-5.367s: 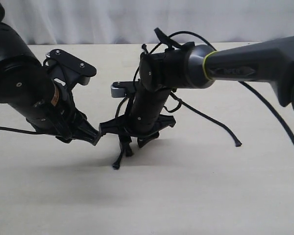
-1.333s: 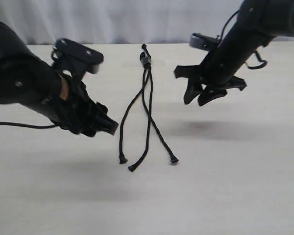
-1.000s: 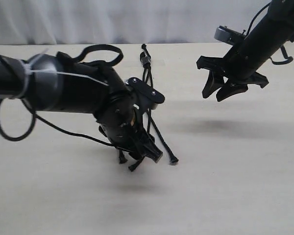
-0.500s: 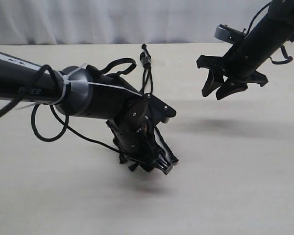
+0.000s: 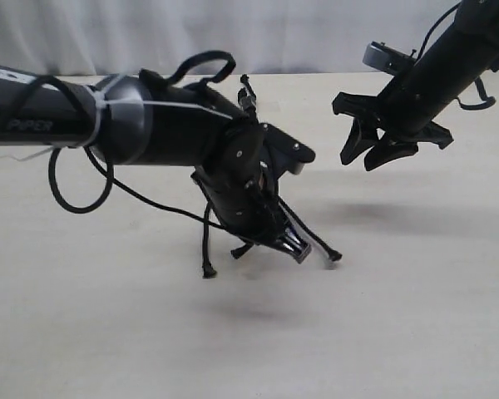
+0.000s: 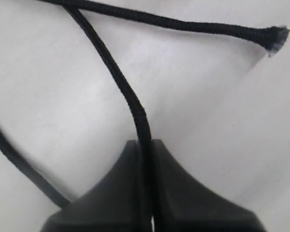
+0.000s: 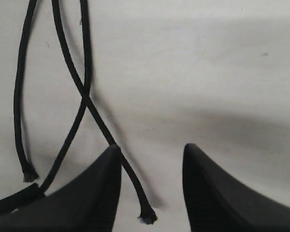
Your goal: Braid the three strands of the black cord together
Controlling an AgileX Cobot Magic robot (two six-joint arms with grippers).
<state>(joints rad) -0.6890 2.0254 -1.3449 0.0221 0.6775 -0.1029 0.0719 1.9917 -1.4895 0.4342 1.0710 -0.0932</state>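
The black cord lies on the pale table, its knotted end (image 5: pixel 248 100) at the far side. My left gripper (image 5: pixel 293 245) reaches across the middle, low over the table, and is shut on one strand (image 6: pixel 135 108) (image 7: pixel 67 145). That strand crosses a free strand (image 6: pixel 183 24) whose frayed tip (image 5: pixel 334 256) (image 7: pixel 147 216) lies just right of the gripper. The third strand (image 7: pixel 18 96) ends at a tip (image 5: pixel 208 272) to the left. My right gripper (image 5: pixel 373 156) (image 7: pixel 152 147) hangs open above the table at the right, holding nothing.
The left arm (image 5: pixel 150 133), with its glossy looped cables (image 5: pixel 75 195), covers most of the cord's middle. A white curtain (image 5: pixel 233 33) backs the table (image 5: pixel 416 324).
The left gripper has shifted right with its strand. The right-hand strand's tip has slid right. The right arm has risen and moved right.
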